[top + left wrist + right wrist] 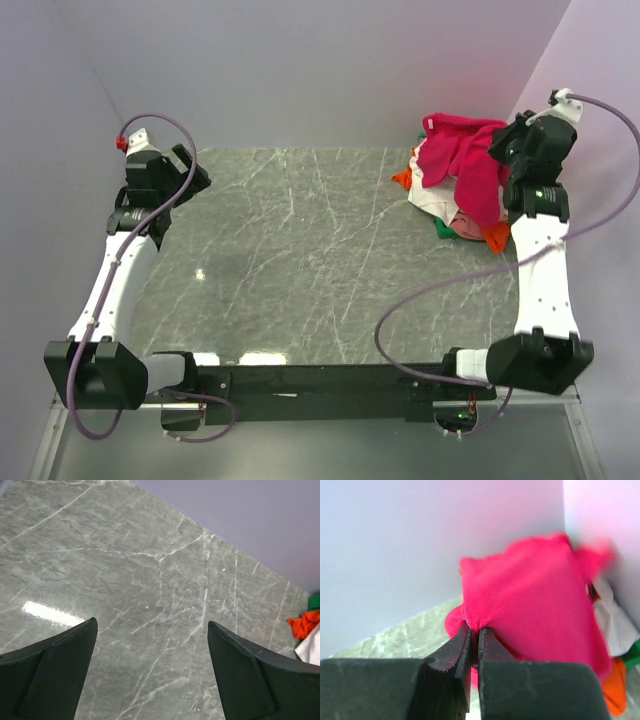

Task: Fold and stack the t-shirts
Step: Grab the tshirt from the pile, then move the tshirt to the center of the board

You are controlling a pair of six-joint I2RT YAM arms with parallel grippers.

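Right fingers [462,642] pinch a fold of the crimson red cloth t-shirt [535,605] atop the heap [440,200] at the grey marble tabletop's [300,260] far right corner, likely to pull it free; left fingers [65,655] gape empty.

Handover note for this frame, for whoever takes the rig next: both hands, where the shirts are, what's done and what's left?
Left hand: open, empty, over the table at its far left.
Right hand: shut on a fold of the crimson t-shirt, the topmost one.
Shirts: all heaped in the far right corner; white t-shirt, orange t-shirt and green t-shirt show underneath.
Done: nothing folded or stacked.
Left: pull out the crimson one, spread, fold; repeat, then stack.
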